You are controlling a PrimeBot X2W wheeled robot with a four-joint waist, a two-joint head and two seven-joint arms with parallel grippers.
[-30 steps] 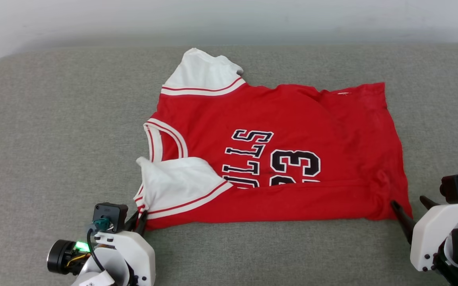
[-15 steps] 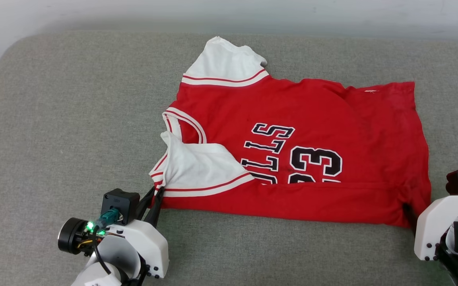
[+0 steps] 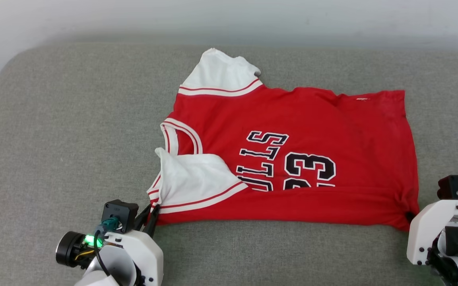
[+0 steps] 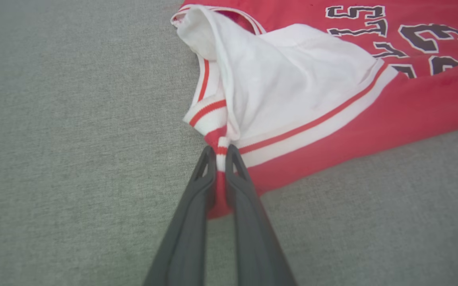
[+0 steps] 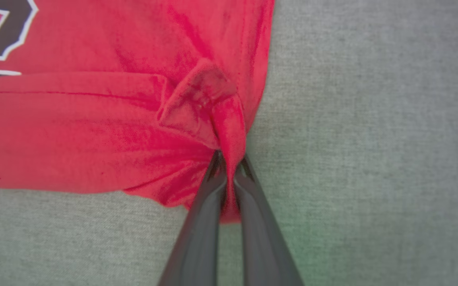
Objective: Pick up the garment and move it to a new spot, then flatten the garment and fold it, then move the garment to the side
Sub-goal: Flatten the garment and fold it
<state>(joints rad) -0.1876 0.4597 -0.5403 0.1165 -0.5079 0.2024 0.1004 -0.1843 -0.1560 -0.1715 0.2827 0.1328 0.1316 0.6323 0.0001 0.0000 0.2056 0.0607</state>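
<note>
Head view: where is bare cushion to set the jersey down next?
Widest: cushion left of the jersey. Also the strip behind it to the wall, and the near strip between left gripper and right gripper. Crowded at the two corners they pinch.

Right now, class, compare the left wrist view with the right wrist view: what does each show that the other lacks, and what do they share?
Left wrist view: the left gripper is shut on the striped trim beside a white sleeve.
Right wrist view: the right gripper is shut on a bunched red corner of the hem.
Both: the red garment, with some black lettering, lies on a grey surface and is pinched between two dark fingers.
</note>
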